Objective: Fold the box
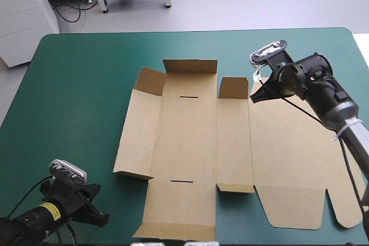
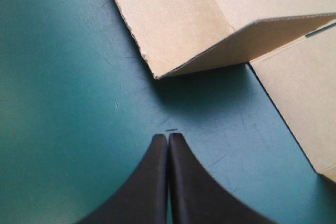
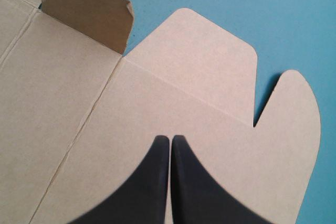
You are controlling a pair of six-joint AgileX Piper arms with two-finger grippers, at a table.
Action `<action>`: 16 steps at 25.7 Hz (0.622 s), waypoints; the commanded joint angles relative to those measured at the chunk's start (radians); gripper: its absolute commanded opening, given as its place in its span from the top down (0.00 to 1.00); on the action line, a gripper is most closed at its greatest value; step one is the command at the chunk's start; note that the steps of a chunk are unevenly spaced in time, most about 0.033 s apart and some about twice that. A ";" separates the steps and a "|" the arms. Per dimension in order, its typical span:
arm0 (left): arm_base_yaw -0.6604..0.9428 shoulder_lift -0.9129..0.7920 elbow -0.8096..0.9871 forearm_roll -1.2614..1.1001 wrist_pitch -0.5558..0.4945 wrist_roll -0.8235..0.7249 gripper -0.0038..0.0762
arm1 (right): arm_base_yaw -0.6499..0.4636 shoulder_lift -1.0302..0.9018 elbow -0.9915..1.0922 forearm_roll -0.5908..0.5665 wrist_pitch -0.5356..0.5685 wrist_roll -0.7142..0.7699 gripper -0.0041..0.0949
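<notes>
The brown cut board box [image 1: 190, 142] lies unfolded at the middle of the teal-green surface [image 1: 75, 84]. It is mostly flat, with short flaps [image 1: 151, 80] tilted up along its far edge. Your high view alone shows the whole sheet and both arms.

The left pincer [image 1: 99, 211] sits near the surface's near-left corner. The left wrist view shows it pressed shut [image 2: 168, 137], holding nothing, over bare cover, with the box's lifted corner panel [image 2: 252, 40] just ahead.

The right pincer [image 1: 256, 93] is over the box's right part. The right wrist view shows its fingers together [image 3: 170, 139], gripping nothing, above flat board. Ahead of it are a raised flap [image 3: 86, 9] and two rounded tabs [image 3: 199, 56].
</notes>
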 commanded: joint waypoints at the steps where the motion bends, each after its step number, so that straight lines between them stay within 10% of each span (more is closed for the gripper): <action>1: -0.005 0.009 -0.026 -0.011 -0.055 -0.004 0.99 | -0.008 -0.122 0.040 -0.039 -0.026 0.082 0.96; 16: -0.005 0.009 -0.026 -0.011 -0.055 -0.004 0.99 | -0.008 -0.587 0.487 0.010 -0.023 0.104 0.98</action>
